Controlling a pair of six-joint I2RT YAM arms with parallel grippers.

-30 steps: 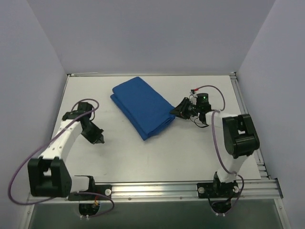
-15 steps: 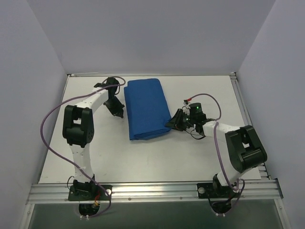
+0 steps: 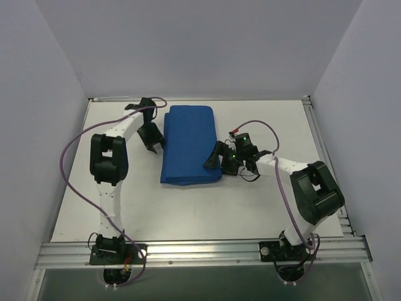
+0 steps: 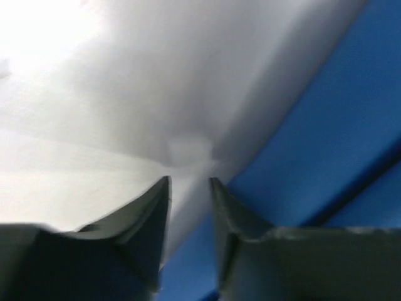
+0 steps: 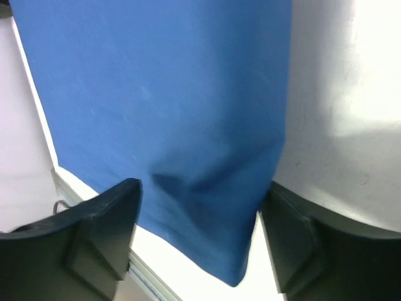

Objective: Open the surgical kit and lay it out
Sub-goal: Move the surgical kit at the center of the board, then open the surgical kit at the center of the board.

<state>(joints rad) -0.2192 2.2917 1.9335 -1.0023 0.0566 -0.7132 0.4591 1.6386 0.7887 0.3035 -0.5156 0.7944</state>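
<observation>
The surgical kit [image 3: 188,144] is a folded blue cloth bundle lying flat mid-table, its long side running front to back. My left gripper [image 3: 156,143] sits at the bundle's left edge. In the left wrist view its jaws [image 4: 189,182] stand slightly apart, open, over the line where blue cloth [image 4: 326,125] meets the white table. My right gripper [image 3: 210,162] is at the bundle's near right corner. In the right wrist view it [image 5: 202,188] is wide open, the cloth corner [image 5: 156,81] hanging between the fingers without being pinched.
The white table [image 3: 207,207] is bounded by a metal rail [image 3: 200,98] at the back and another [image 3: 319,144] on the right. Lilac walls close in on three sides. Purple cables loop off both arms.
The left arm swung from the table's left side up to the bundle's left edge. The bundle turned to lie front to back. Both grippers have opened.
</observation>
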